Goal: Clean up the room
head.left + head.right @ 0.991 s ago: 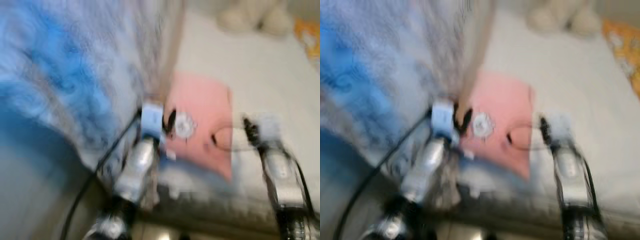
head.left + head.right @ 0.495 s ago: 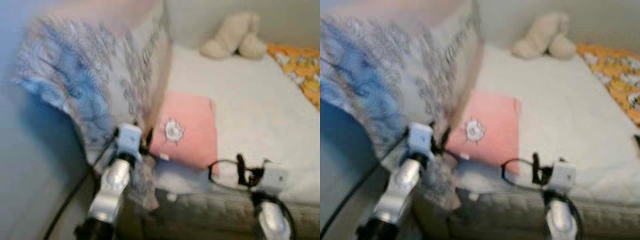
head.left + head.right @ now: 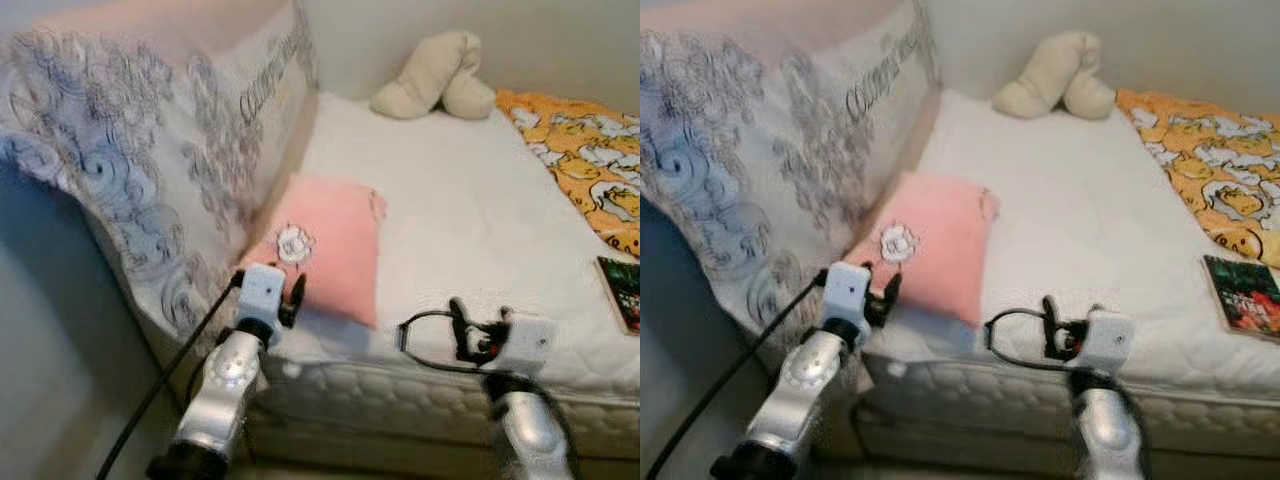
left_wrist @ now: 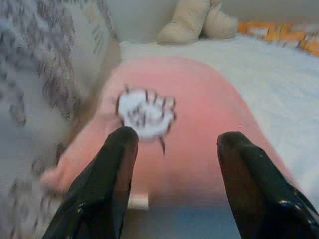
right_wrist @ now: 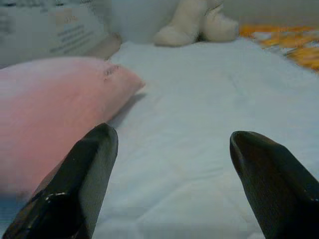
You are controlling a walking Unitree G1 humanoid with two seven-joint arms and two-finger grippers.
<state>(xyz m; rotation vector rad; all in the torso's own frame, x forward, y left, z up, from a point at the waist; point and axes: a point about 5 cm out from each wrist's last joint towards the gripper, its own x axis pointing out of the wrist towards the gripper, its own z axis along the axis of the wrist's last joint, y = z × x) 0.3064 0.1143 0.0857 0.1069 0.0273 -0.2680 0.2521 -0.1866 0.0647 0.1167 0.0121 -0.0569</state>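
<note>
Bedroom in a home. A bed (image 3: 450,210) with a white quilted mattress sits against the wall, holding a pink pillow (image 3: 325,245), a beige plush toy (image 3: 432,78), an orange cartoon blanket (image 3: 580,150) and a book (image 3: 622,290). A patterned headboard cover (image 3: 150,170) stands at one end.

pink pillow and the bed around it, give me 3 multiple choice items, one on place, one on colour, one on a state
1. Where does the pink pillow lie?
A. on the floor
B. on the mattress beside the patterned headboard cover
C. on top of the book

2. What colour is the blanket at the bed's far right?
A. orange with white figures
B. plain green
C. black

3. How is the left end effector?
A. shut on the pillow
B. holding the cream plush toy
C. open, pointing at the pillow

Answers: 1 B, it rests on the white mattress by the cover. 2 A, orange print shows. 3 C, its fingers stand apart with nothing between them.
</note>
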